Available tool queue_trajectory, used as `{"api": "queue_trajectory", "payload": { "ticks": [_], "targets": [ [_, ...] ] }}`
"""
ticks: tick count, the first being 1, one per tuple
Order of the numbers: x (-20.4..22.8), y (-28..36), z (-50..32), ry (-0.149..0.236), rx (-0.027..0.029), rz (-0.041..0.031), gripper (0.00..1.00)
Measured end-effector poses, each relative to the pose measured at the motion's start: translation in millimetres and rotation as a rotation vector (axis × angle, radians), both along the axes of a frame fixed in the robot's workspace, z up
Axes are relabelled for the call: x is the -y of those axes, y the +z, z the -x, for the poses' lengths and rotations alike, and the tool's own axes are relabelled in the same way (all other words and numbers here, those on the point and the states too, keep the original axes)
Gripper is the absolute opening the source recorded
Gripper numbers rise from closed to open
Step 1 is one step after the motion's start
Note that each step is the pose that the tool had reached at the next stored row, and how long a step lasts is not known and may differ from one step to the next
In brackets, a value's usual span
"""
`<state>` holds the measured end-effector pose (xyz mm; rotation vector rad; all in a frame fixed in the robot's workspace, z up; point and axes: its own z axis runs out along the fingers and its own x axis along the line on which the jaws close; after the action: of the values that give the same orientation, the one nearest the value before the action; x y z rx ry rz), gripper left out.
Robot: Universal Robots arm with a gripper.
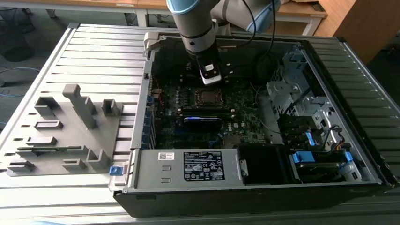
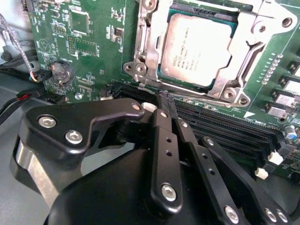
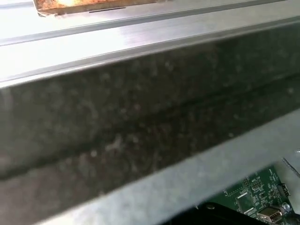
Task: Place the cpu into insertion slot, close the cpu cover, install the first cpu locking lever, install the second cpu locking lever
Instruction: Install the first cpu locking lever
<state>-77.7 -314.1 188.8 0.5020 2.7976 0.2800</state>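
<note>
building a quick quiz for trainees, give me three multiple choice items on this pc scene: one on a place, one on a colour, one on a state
1. Where is the cpu?
A. on the grey holder outside the case
B. seated in the insertion slot
C. between the gripper's fingers

2. What colour is the motherboard?
A. green
B. red
C. white

3. How does the cpu cover stand?
A. lifted off and lying on the table
B. raised upright
C. down, framing the cpu

Answers:
1 B: in the second wrist view the silvery chip lies inside the socket.
2 A: the board around the socket is green.
3 C: the metal frame lies flat around the chip, with the gripper just short of the socket's edge.
</note>
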Motion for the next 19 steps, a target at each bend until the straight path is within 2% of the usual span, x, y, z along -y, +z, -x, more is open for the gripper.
{"api": "queue_trajectory", "payload": {
  "ticks": [3, 8, 14, 19],
  "targets": [
    [0.1, 0.1, 0.0, 0.0, 0.0001, 0.0007, 0.11],
    [0.0, 4.7, -0.1, 0.0, 0.0002, 0.0006, 0.11],
    [-1.7, 4.9, -0.1, -0.007, 0.0001, -0.0036, 0.11],
    [-1.8, 4.6, -0.1, -0.009, 0.0004, -0.0036, 0.11]
  ]
}}
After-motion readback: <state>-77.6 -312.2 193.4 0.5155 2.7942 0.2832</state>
